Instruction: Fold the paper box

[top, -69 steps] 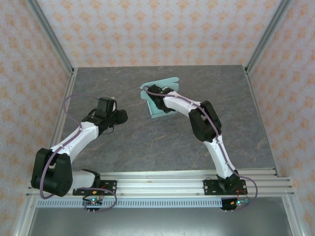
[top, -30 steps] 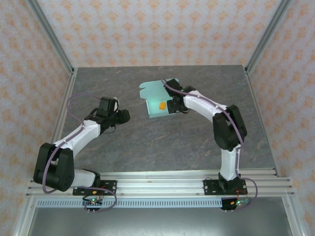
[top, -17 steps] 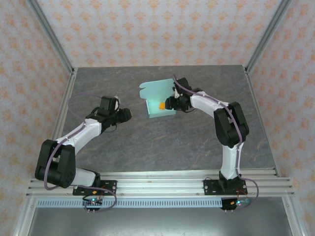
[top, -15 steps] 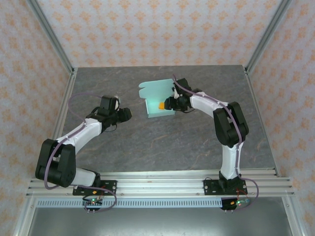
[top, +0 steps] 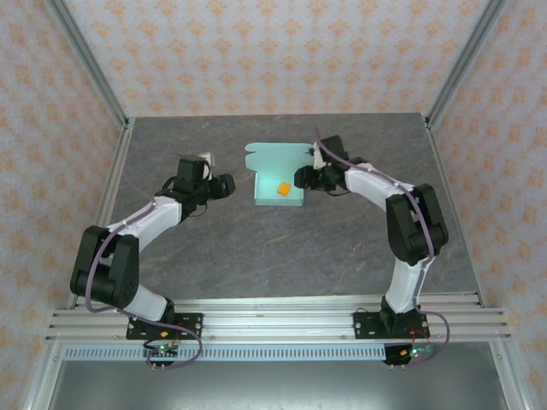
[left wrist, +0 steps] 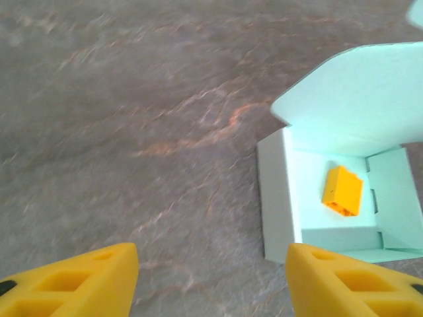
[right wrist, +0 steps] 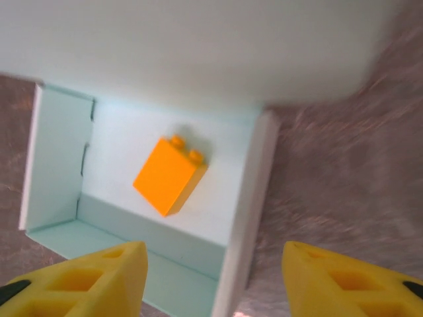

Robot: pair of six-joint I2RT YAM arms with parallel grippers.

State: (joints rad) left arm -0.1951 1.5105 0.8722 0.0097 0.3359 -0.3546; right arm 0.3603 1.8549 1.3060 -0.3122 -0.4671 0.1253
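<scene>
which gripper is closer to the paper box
The right gripper, at the paper box's right edge; the left gripper hangs well apart from it.

Matt thin-card paper box [top: 278, 182], glossy plastic orange block [right wrist: 170, 174], stone-look table [top: 214, 248]

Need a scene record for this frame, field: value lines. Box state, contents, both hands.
box: paper box, side walls up, top open, resting on the table
lid: flap at the far side, not closed
contents: one orange block on the box floor
left hand: open, holding nothing, left of the box and apart from it
right hand: open, holding nothing, over the box's right wall
task status: lid not yet folded shut
</scene>
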